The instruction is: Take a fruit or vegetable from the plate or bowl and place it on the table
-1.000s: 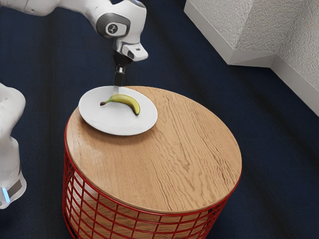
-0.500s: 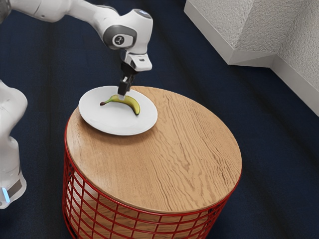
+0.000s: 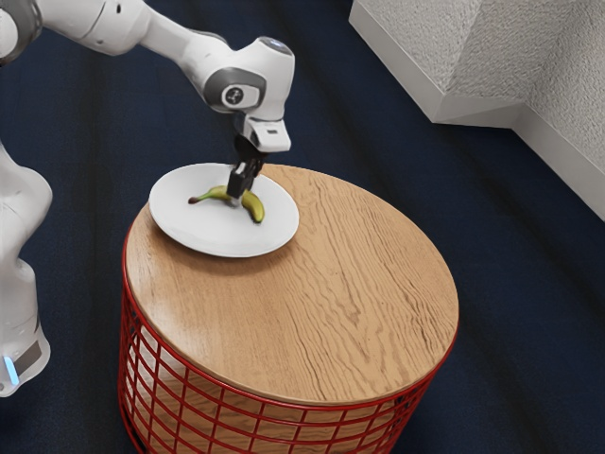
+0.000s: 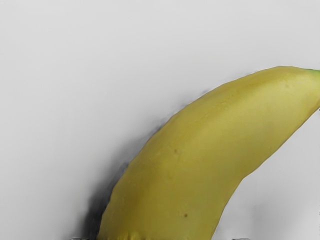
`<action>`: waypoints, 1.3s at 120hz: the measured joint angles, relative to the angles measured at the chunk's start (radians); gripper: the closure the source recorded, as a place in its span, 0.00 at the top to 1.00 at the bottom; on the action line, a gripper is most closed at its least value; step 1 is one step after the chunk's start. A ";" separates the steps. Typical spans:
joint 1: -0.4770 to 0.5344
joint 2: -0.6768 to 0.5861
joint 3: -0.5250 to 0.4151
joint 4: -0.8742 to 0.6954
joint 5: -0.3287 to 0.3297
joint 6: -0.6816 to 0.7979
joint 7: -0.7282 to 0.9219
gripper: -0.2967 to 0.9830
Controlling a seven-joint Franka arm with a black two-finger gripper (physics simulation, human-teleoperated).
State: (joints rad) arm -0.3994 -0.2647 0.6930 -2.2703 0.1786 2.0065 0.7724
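With the gripper (image 3: 240, 196) lower now, right at the banana (image 3: 253, 206) on the plate (image 3: 194, 227), can't tell if wide or closed, but likely near grasping.

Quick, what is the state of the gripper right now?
Gripper: down at the middle of the banana; whether it is open or closed on it cannot be told.

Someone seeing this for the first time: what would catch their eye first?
Probably the yellow banana, bright on the white plate, with the black gripper down at its middle. Next, the round wooden table under the plate, with its red wire base. Then the white arm, reaching in from the exterior view's upper left over dark blue floor.
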 joint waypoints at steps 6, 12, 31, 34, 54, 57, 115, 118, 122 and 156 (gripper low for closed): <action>0.001 0.005 0.000 0.001 -0.021 0.007 0.007 0.50; 0.002 0.007 0.000 0.001 -0.036 0.015 0.014 0.44; 0.003 0.010 0.000 0.001 -0.065 0.038 0.028 0.40; 0.003 0.010 0.000 0.001 -0.070 0.042 0.029 0.40; 0.006 0.011 -0.026 0.023 -0.093 0.058 0.040 0.39; 0.009 0.012 -0.042 0.034 -0.097 0.060 0.041 0.39; -0.084 0.265 -0.278 0.372 -0.216 0.074 0.038 0.36; -0.097 0.275 -0.276 0.381 -0.222 0.074 0.036 0.36; -0.114 0.285 -0.274 0.389 -0.228 0.074 0.035 0.36; -0.181 0.272 -0.233 0.424 -0.372 0.067 -0.016 0.69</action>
State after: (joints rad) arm -0.5803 0.0074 0.4597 -1.8462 -0.1931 2.0735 0.7568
